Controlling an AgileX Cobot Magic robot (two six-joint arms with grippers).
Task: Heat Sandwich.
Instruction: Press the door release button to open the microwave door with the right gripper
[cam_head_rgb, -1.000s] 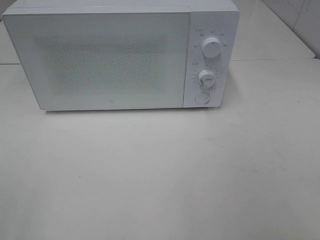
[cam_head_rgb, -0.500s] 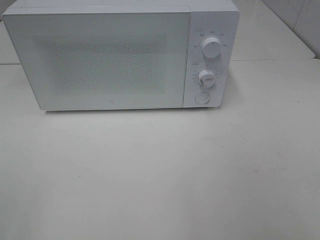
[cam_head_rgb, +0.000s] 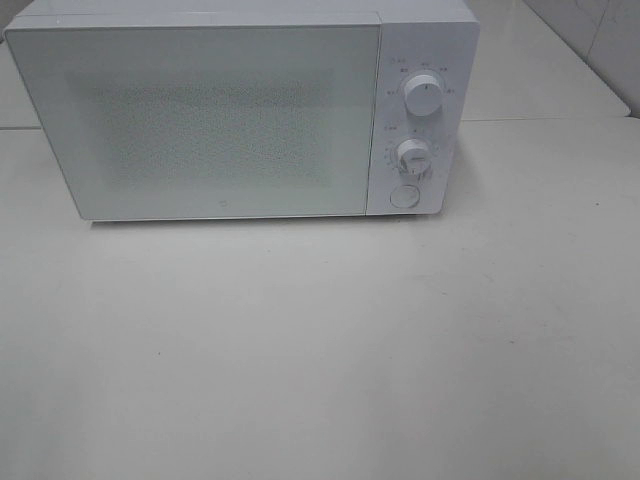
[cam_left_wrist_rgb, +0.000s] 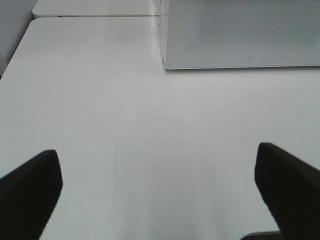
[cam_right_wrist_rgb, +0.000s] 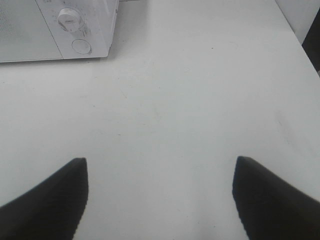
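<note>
A white microwave (cam_head_rgb: 240, 110) stands at the back of a pale table (cam_head_rgb: 320, 350), its wide door (cam_head_rgb: 200, 120) shut flat against the body; the sandwich shows in none of the three views, and the door's dotted, frosted pane gives no look at what, if anything, is inside, so its place relative to either gripper cannot be told. The left gripper (cam_left_wrist_rgb: 155, 150) hangs over bare tabletop with its two dark fingers (cam_left_wrist_rgb: 30, 190) spread wide and nothing between them; the microwave's lower left front corner (cam_left_wrist_rgb: 240, 35) lies ahead of it, well apart. The right gripper (cam_right_wrist_rgb: 160, 160) is likewise spread wide and empty above the table; ahead of it and off to one side sits the microwave's control panel, with the lower knob (cam_right_wrist_rgb: 69, 17) and the round button (cam_right_wrist_rgb: 81, 46) in sight.

From the high camera the panel fills the microwave's right end: an upper knob (cam_head_rgb: 424, 96), a lower knob (cam_head_rgb: 412, 156) beneath it, and the round button (cam_head_rgb: 403, 196) at the bottom; small markings ring both knobs, too small to read. A seam (cam_head_rgb: 540, 119) runs across the surface level with the microwave's right side; the table's left edge (cam_left_wrist_rgb: 20, 45) shows in the left wrist view and its right edge (cam_right_wrist_rgb: 295, 35) in the right wrist view; the broad stretch in front of the door is plain tabletop.
</note>
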